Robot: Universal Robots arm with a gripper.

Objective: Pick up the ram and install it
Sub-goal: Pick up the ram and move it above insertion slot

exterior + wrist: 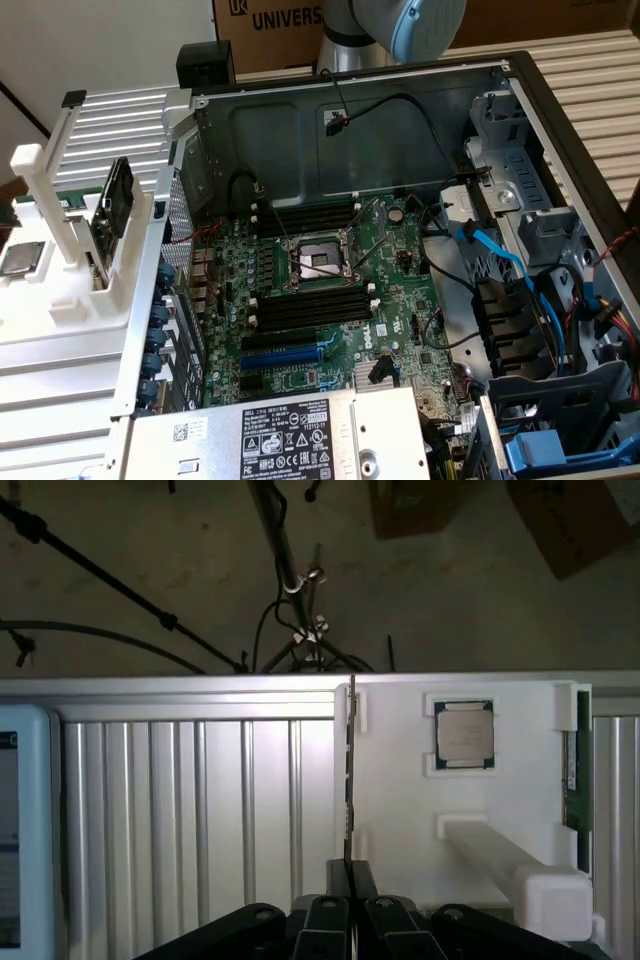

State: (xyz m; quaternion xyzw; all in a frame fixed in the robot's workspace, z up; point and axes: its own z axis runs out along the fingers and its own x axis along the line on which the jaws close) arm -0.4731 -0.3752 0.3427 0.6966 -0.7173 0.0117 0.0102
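A dark card stands on edge, slightly tilted, in a white holder point(60, 300) at the exterior view's left, outside the computer case. In the wrist view the ram point(350, 770) is a thin dark line seen edge-on against the holder point(400, 810). My gripper point(350, 872) holds it, in line with that edge. Its fingers point(328, 910) are closed with the ram between them. Long black memory slots point(305, 215) lie empty on the motherboard point(400, 260), on both sides of the processor socket point(315, 262).
A square silver processor chip point(463, 735) rests in a recess of the holder, and a second green board point(570, 770) sits along its edge. The case wall point(150, 300) rises between holder and motherboard. Cables point(490, 250) and drive bays fill the case's right side. The arm point(400, 25) stands behind.
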